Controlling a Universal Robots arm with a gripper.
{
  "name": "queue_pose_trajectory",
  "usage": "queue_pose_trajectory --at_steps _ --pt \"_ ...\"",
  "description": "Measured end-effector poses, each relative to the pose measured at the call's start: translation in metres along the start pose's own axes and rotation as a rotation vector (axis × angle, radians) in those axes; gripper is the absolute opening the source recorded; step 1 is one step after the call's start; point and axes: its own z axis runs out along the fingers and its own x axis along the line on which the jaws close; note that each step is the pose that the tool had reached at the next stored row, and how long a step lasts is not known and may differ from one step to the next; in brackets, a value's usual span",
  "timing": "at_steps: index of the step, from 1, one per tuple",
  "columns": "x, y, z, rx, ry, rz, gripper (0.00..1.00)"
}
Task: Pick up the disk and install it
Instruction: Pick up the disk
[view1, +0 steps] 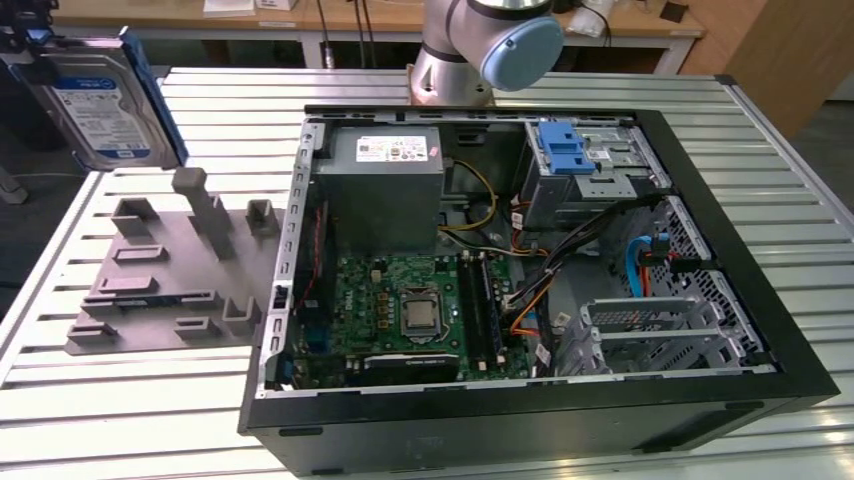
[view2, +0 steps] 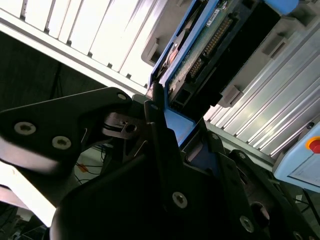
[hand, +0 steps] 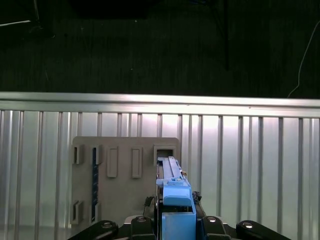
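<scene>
- Fingers clenched on the disk, blue rail betw. them.
- Grey fixture lies below fingers, apart from disk.
- My read: pick done, install not yet done.
- Drive cage is well apart from fingers; install needs rails lined up w/ slot.

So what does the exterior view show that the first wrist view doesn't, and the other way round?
Exterior view: the open computer case with its drive cage, and the arm's base. First wrist view: the gripper shut on the disk, seen edge-on, and dark floor beyond the table. Both: the disk, the grey plate, the table.
</scene>
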Motion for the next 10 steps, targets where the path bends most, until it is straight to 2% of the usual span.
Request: queue_pose_trajectory --at_steps 10 --pt "0.0 0.0002 -0.0086 0.0001 0.0 0.0 0.36"
